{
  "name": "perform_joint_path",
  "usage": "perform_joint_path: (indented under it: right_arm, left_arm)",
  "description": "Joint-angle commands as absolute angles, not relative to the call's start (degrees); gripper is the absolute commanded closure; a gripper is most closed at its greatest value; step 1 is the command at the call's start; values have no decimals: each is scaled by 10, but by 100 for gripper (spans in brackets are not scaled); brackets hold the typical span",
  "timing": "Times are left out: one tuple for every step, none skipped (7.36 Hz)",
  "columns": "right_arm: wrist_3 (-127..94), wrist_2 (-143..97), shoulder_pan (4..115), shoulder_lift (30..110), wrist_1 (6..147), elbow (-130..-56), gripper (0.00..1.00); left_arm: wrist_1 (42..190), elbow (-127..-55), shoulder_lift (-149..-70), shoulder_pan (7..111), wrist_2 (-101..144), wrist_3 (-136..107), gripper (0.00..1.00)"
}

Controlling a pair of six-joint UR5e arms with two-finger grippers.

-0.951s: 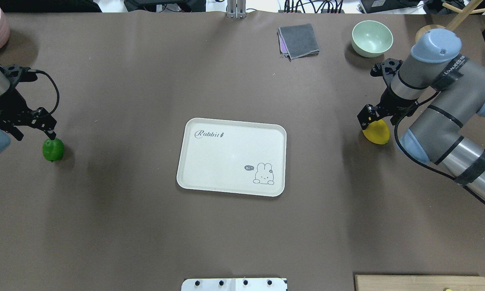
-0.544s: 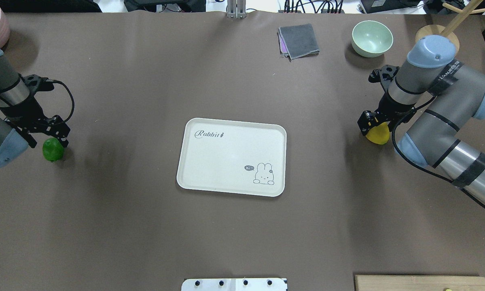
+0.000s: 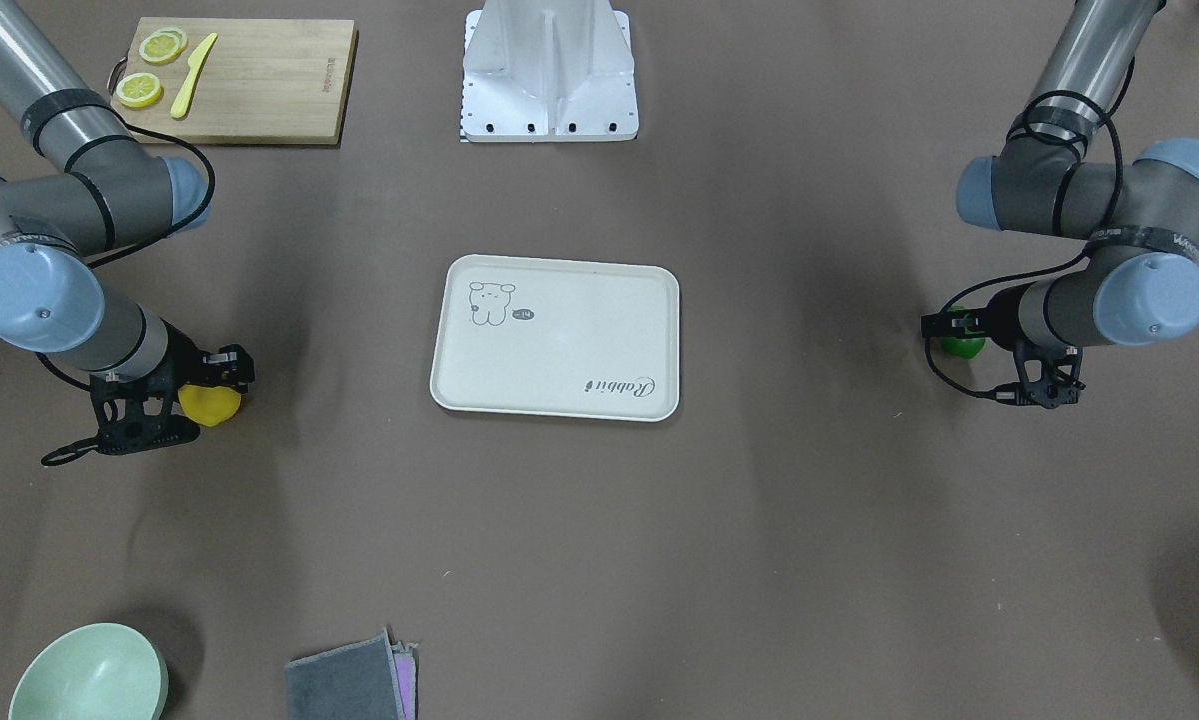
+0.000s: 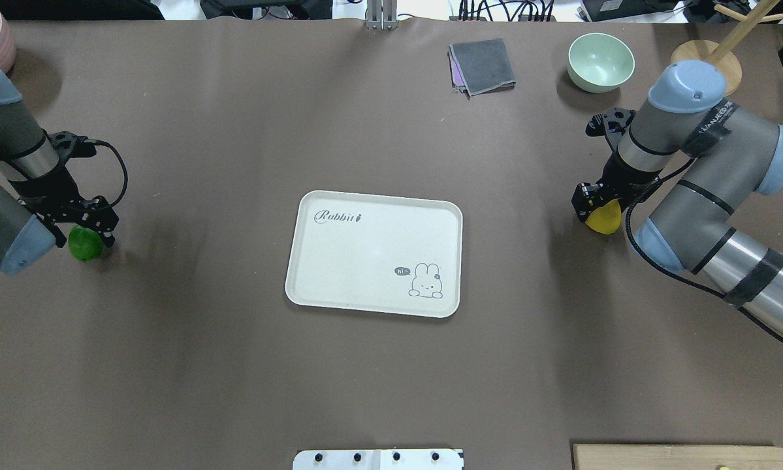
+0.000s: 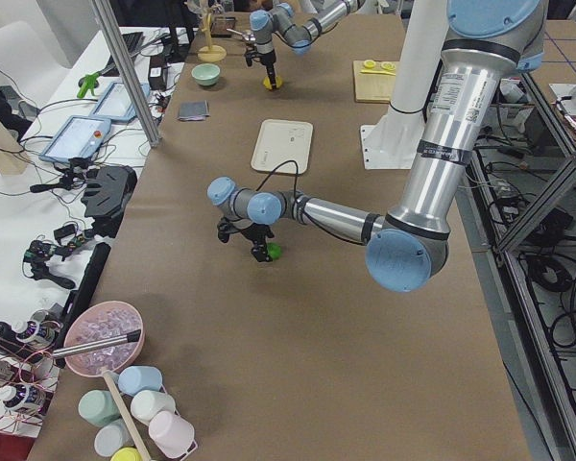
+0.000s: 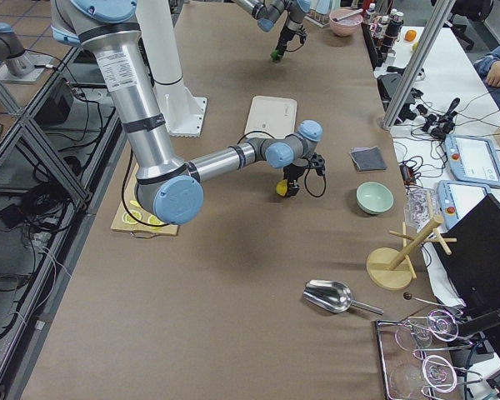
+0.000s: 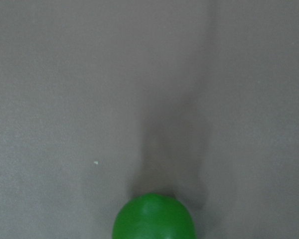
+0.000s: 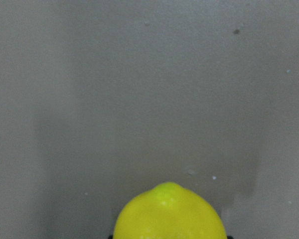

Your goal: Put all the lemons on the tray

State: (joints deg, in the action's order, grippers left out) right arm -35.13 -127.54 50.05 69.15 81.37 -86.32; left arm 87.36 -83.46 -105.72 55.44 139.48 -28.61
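Overhead exterior: L gripper (image 4: 92, 227) is straddling green lemon (image 4: 83, 245), R gripper (image 4: 595, 205) straddling yellow lemon (image 4: 604, 220), tray (image 4: 365, 261) lying between; jaws' grip, can't tell.

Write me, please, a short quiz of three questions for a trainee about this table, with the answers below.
1. True or false: the yellow lemon already lies on the tray.
2. Choose one. The left end effector is at: A the yellow lemon; B the green lemon; C the tray.
3. Fill the gap. On the wooden cutting board, beside the lemon slices, lies a yellow ____.

Key: 1 false, it is on the table, off to one side of the tray; 2 B; 3 knife.
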Motion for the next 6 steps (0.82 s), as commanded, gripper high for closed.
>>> perform_joint_path:
  right_arm:
    - [-357, -1274, 476, 666, 775, -880, 73]
    - [-359, -1268, 457, 629, 780, -884, 74]
    - [-359, -1257, 437, 610, 784, -894, 74]
    - [-359, -1241, 413, 606, 783, -908, 75]
    - [-359, -1228, 390, 584, 783, -905, 76]
    - [-359, -1208, 375, 570, 784, -907, 76]
  left_arm:
    - [874, -831, -1057, 553, 1395, -284, 85]
    - [865, -834, -1062, 553, 1396, -284, 100]
    - [858, -842, -1063, 562, 1397, -284, 100]
    - [838, -857, -1065, 583, 1415, -284, 100]
    - [829, -889, -1065, 612, 1419, -284, 100]
    - [825, -941, -1064, 620, 1419, -284, 100]
